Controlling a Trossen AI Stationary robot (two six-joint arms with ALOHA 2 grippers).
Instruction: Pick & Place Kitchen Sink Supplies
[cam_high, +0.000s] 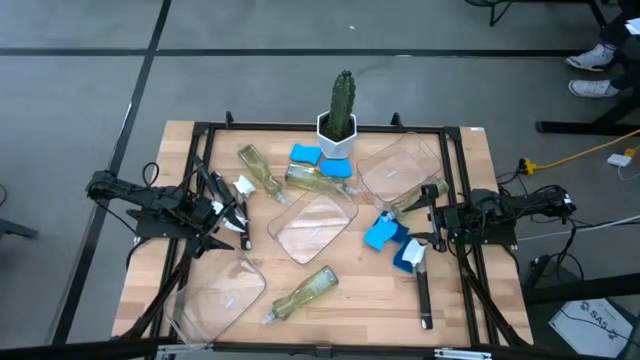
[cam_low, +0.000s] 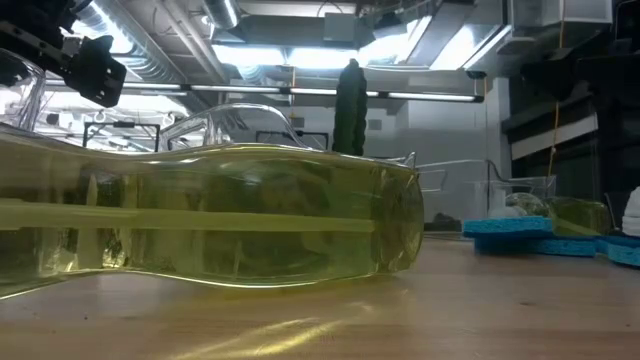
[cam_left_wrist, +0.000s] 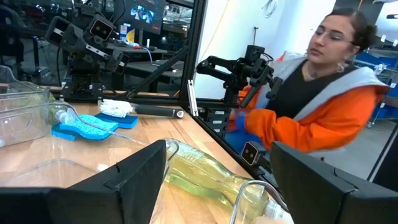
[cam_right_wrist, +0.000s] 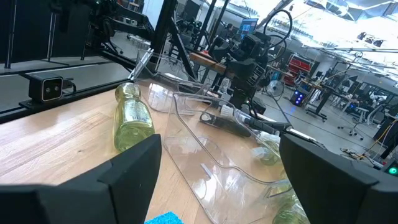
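The left pincer is raised well above the left side of the wooden surface, its fingers spread wide with nothing between them. Just beside it lies a black-handled brush with its white head toward the back. Near the front-left corner rests an empty clear tray, and just right of that a bottle of yellow-green liquid lies on its side.

Toward the back, a second bottle lies tilted, and next to it two blue sponges sit against a third bottle in front of the potted cactus. A second tray occupies the centre; a third tray stands back right, with a fourth bottle at its near edge.

Further right, two more blue sponges lie beside another brush, whose handle runs toward the front edge. The right pincer hovers just beside them — open too, and holding nothing.

The risks I judge from here: the bottles are round and lying flat, so a pinch off-centre could roll one away or squeeze it out sideways. The trays are light and crowd several supplies — a finger catching a rim would drag tray and contents together. The right-hand sponges overlap, so one grasp may lift both.
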